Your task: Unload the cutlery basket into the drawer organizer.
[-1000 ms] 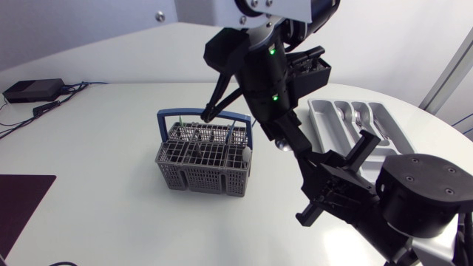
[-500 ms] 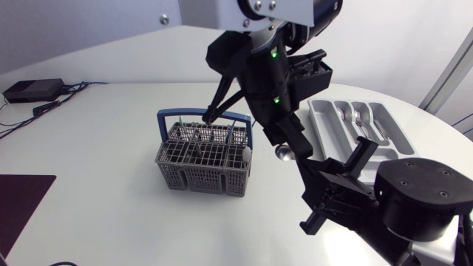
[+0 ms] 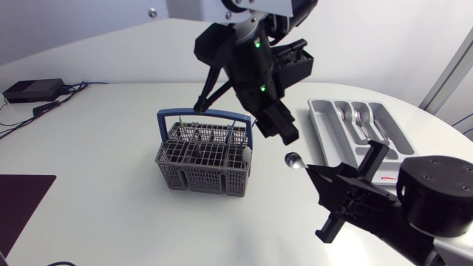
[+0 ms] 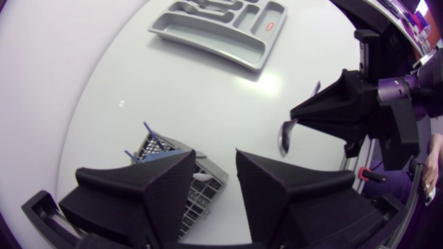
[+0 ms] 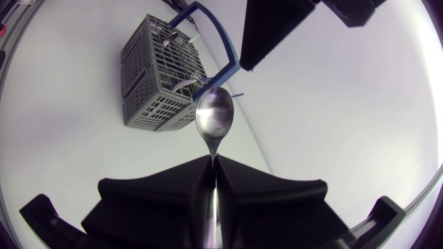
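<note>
Carrying step, by the look of it: pinching a spoon (image 5: 214, 117) by its handle in the right gripper (image 5: 214, 163), bowl forward, above the table's middle, between cutlery basket (image 3: 199, 177) and drawer organizer (image 3: 319, 118) near the right edge. Hovering over the basket with the left gripper (image 4: 216, 166), nearly closed, empty. Next, probably: swinging toward a matching slot, lowering, releasing.

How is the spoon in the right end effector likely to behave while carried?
The spoon looks like polished metal, so it is probably stiff but slippery. The right end effector pinches only its thin handle, so it might pivot or slip. It seems light.
</note>
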Controlling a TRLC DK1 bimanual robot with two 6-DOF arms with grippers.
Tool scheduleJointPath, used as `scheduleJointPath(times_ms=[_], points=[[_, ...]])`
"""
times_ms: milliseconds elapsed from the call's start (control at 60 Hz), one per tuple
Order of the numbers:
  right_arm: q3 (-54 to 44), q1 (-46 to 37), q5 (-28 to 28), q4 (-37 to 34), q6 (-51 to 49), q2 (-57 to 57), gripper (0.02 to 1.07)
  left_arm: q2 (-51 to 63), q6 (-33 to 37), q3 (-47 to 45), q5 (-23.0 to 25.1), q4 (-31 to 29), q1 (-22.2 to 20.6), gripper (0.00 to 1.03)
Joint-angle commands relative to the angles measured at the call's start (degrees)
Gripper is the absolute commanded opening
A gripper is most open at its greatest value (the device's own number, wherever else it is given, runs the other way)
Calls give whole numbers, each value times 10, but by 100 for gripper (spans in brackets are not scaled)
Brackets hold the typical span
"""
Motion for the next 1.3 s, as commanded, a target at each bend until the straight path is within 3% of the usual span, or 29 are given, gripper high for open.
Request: scheduleJointPath(times_ms=[0,317,567,767,967,1283], points=[[-16,-52,-42,-25,-7,-19,13,-26,-10,20,-5,4,26,46],[-11,-262,-244,-74,-88,-23,13,-81,-4,-59,-5,42,60,46],[16,-438,-396,-105,-194,43,14,-123,10,-153,-4,78,62,53],[45,-546,-470,-117,-299,131,14,-154,14,-200,-4,86,93,55],[128,-638,-530,-179,-409,247,13,-179,12,-244,-4,92,122,58],[292,-736,-545,-283,-548,424,13,-188,1,-273,-5,97,150,58]])
